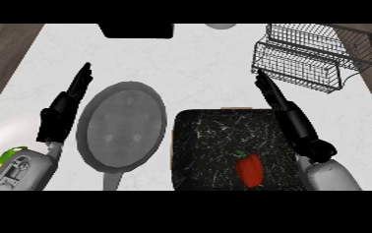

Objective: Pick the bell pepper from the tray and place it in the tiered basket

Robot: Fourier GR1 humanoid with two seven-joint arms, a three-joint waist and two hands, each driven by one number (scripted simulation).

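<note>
Bell pepper (pixel 250 169): red, lying on the dark tray (pixel 207 143), near its lower edge.
Left hand (pixel 65 106): fingers straight, holding nothing, just left of the grey pan (pixel 120 126).
Right hand (pixel 280 101): fingers straight, empty, along the tray's right edge.
Tiered basket (pixel 305 60): wire, far right.

A white counter (pixel 190 65) with faint grey marbling fills most of the frame. A round grey frying pan (pixel 120 124) lies flat on it, left of centre. The pan looks taller than wide, has a darker rim, and shows a few pale spots on its inner surface. Its grey handle (pixel 109 180) runs straight down to the lower edge of the frame. At the top edge, left of centre, sits a black, flat-sided object (pixel 137 30) that is cut off above. Just to its right, apart from it, the lower curve of a pale grey round thing (pixel 220 26) shows. A brown wooden strip (pixel 15 45) borders the counter at the upper left.
</note>
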